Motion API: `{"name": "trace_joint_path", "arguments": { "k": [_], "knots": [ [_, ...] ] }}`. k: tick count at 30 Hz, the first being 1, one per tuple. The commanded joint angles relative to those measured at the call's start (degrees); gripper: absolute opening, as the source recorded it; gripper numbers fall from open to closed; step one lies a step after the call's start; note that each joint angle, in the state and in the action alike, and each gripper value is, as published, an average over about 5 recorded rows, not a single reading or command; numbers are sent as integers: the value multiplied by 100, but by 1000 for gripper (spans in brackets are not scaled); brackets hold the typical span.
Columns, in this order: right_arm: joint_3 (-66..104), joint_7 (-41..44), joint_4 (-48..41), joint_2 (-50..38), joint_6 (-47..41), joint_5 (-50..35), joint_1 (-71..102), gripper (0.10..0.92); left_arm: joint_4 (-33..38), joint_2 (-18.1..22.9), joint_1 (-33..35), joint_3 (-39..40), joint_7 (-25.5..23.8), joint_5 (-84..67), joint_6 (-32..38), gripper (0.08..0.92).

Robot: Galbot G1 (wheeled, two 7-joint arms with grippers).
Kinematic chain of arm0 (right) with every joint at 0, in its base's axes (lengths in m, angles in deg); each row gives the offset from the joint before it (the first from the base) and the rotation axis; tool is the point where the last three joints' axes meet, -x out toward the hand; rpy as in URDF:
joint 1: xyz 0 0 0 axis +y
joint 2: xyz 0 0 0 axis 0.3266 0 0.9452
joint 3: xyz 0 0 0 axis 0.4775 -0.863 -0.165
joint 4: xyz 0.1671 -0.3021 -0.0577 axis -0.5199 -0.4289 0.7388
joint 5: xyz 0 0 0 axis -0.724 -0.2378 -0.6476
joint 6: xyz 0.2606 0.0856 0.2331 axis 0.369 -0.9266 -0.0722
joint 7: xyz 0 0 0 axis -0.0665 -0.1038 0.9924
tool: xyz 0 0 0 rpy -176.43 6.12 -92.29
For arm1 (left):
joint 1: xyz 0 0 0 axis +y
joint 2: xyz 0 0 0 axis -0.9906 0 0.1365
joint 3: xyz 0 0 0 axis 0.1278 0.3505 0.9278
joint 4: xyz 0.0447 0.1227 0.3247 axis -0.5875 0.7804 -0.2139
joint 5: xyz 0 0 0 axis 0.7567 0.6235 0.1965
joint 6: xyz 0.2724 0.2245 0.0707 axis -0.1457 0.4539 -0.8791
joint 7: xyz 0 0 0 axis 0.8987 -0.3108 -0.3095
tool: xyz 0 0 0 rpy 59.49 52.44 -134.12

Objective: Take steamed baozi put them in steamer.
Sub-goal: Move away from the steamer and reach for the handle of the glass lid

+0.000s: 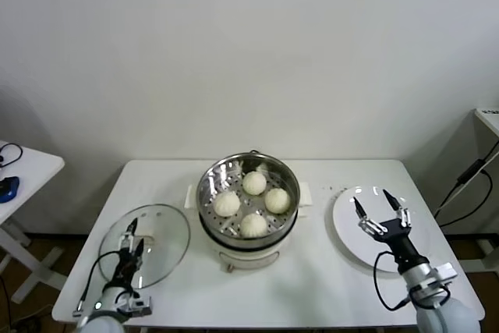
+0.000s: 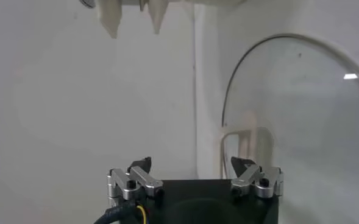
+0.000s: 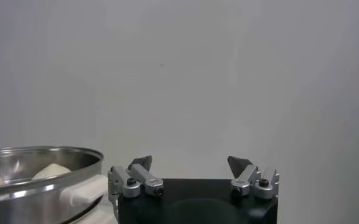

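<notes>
Several cream-white baozi lie on the perforated tray inside the shiny steel steamer at the table's middle; its rim and a bun top show in the right wrist view. My right gripper hovers open and empty over the white plate to the steamer's right. At the front left my left gripper is open and empty over the glass lid.
The round glass lid lies flat on the white table left of the steamer. A small side table with a blue object stands at the far left. A cabinet edge and cables are at the far right.
</notes>
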State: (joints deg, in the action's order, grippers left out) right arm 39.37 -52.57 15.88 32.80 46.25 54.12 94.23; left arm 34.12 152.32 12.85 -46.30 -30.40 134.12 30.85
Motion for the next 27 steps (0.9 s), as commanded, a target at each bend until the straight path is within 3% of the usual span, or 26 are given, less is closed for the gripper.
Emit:
{"name": "trace_joint_path", "arguments": {
  "k": [1, 27],
  "knots": [
    [35, 11, -11, 38, 6, 32, 0, 823, -490, -4, -450, -2, 49, 278, -18, 823],
    [16, 126, -102, 288, 23, 331, -27, 823, -1042, -54, -933, -4, 117, 225, -17, 823]
  ]
}}
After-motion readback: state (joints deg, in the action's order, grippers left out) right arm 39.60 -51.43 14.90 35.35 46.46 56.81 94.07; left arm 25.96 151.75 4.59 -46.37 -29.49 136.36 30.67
